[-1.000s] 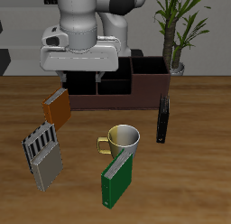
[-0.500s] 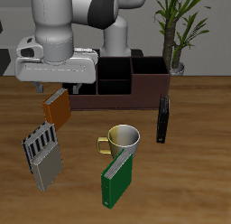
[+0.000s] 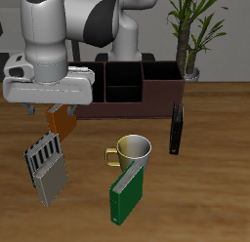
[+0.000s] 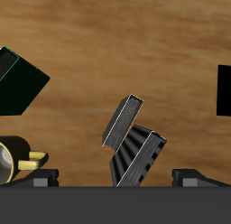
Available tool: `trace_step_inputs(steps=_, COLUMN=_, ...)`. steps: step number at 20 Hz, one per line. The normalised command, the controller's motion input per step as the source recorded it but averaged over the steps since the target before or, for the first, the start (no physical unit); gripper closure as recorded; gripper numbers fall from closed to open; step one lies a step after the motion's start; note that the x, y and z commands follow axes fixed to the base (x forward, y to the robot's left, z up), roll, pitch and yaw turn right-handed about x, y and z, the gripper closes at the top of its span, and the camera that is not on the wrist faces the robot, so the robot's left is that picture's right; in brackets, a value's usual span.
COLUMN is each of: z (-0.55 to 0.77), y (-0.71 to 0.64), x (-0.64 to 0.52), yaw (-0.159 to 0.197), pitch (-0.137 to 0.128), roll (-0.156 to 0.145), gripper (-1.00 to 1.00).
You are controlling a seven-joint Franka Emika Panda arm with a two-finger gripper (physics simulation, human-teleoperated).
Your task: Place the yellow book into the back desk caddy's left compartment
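Green cover first, nearest my exterior camera: the green book [image 3: 126,194] stands propped by the table's front edge, and just behind it sits the brass-coloured mug [image 3: 131,150]; beside those, I've got the grey striped book [image 3: 46,167] tilted on the wood, and my wrist camera is staring right down at it [image 4: 133,142], so I judge I'm not lined up on the target yet. Next back, here's what I'm after: the yellow book [image 3: 63,119], leaning just in front of the caddy, mostly covered by my own hand from this angle. My gripper [image 3: 49,110] isn't right above it yet; in the wrist view I can see both fingers [image 4: 41,176] sitting well apart with nothing between them, so it's spread wide and carrying nothing. Nothing picked up, then: I'd call the task barely started, with the grasp, the lift and the drop into the left compartment all still to do. A black book [image 3: 177,128] stands on edge off to the other side. Behind all that runs the back desk caddy [image 3: 156,98], dark brown with black-lined bins. Underneath is the wooden table [image 3: 215,187], warm grain, and a potted plant [image 3: 189,31] stands at the far back
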Motion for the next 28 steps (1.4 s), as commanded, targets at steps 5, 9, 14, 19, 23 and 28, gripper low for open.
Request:
trace_step_inputs(steps=5, z=-0.19, y=-0.03, x=0.22, yaw=0.003, pitch=-0.043, roll=-0.006, gripper=-1.0)
trace_step_inputs(steps=9, z=-0.3, y=-0.11, x=0.21, yaw=-0.048, pitch=0.002, roll=-0.022, gripper=-1.0)
trace_step_inputs(steps=14, z=-0.19, y=-0.07, x=0.12, yaw=-0.051, pitch=-0.002, roll=0.02, gripper=-1.0)
trace_step_inputs(steps=19, z=-0.19, y=-0.09, x=0.13, yaw=-0.091, pitch=0.012, roll=0.009, gripper=-1.0)
trace_step_inputs(steps=23, z=-0.23, y=-0.14, x=0.18, yaw=-0.064, pitch=0.016, roll=-0.02, gripper=-1.0)
trace_step_inputs(steps=28, z=-0.18, y=0.07, x=0.06, yaw=-0.041, pitch=0.012, roll=0.004, gripper=-1.0)
